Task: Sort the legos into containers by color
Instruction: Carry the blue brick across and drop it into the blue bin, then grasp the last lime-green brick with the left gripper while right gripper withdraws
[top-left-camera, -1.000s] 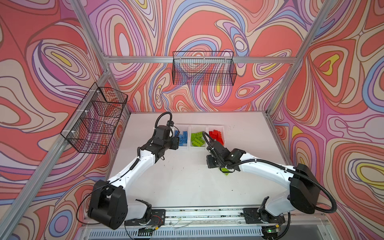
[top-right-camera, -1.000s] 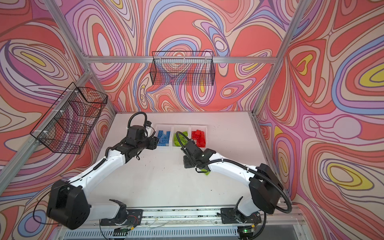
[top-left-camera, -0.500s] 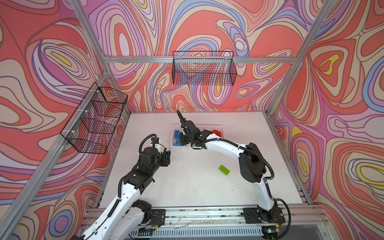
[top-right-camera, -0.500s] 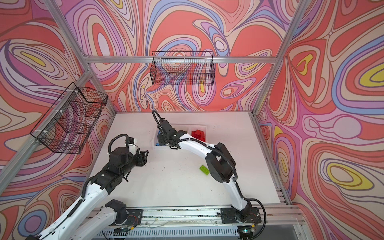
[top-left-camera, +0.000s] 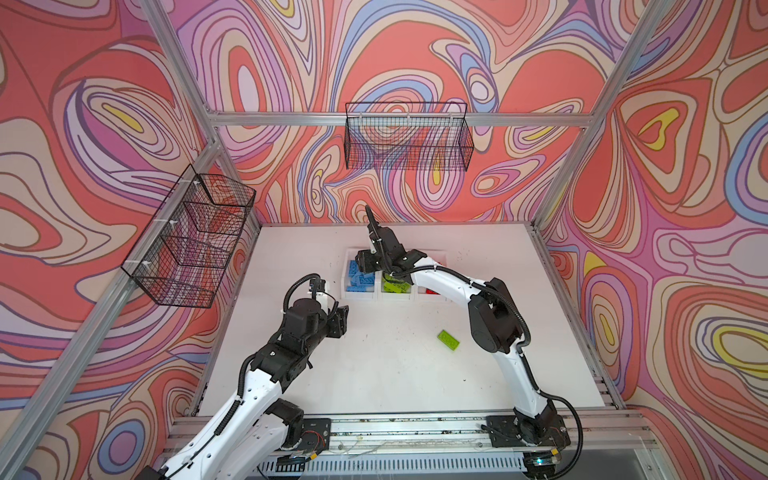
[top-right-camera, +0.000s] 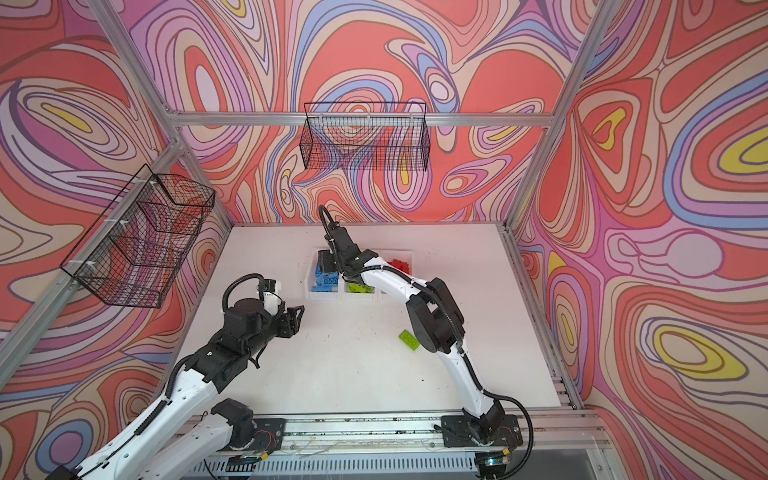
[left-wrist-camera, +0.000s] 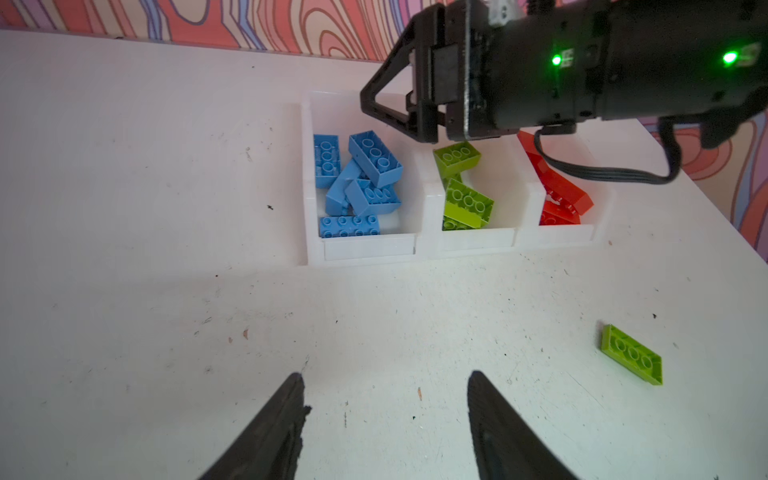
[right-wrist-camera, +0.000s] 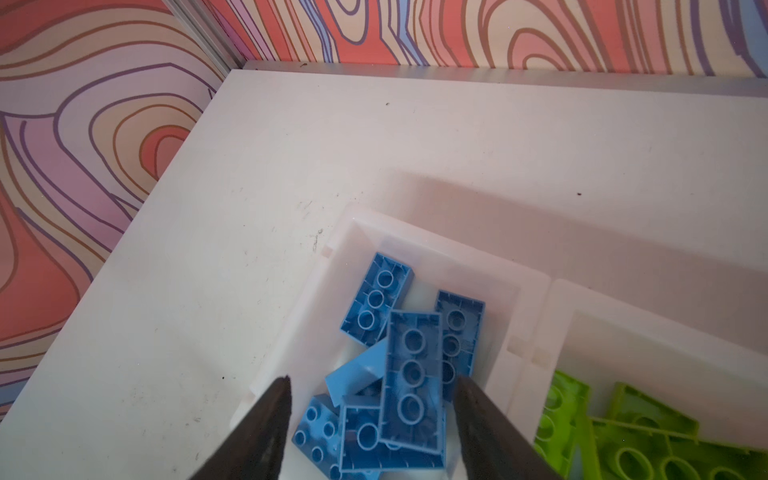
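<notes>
The right hand (right-wrist-camera: 372, 380) hangs over the blue bin (right-wrist-camera: 361, 232) at one end of the row of bins (left-wrist-camera: 370, 251). Its fingers are apart. A blue brick (right-wrist-camera: 413, 374) lies flat on the pile below them with clear space on one side, so it looks let go, not held. The left hand (left-wrist-camera: 385, 376) hovers low over bare table (top-left-camera: 374, 374) in front of the bins, fingers apart with nothing between them.

The blue bricks (left-wrist-camera: 357, 183), green bricks (left-wrist-camera: 467, 203) and red bricks (left-wrist-camera: 557, 187) each sit in their own bin. One loose green brick (top-left-camera: 448, 340) lies flat on the table, on the right arm's side, just beside that arm's elbow (top-left-camera: 492, 320) and well apart from both hands. In both top views its long axis runs on a diagonal, from far-left to near-right.

From the left hand the brick lies off to the right across open table. From the right hand it lies back toward the robot's base, so that arm would likely have to fold in on itself. The left hand seems to have the cleaner reach. Either hand would need its wrist turned so the fingers close across the brick's short width, then carry it to the middle bin (left-wrist-camera: 473, 246).
</notes>
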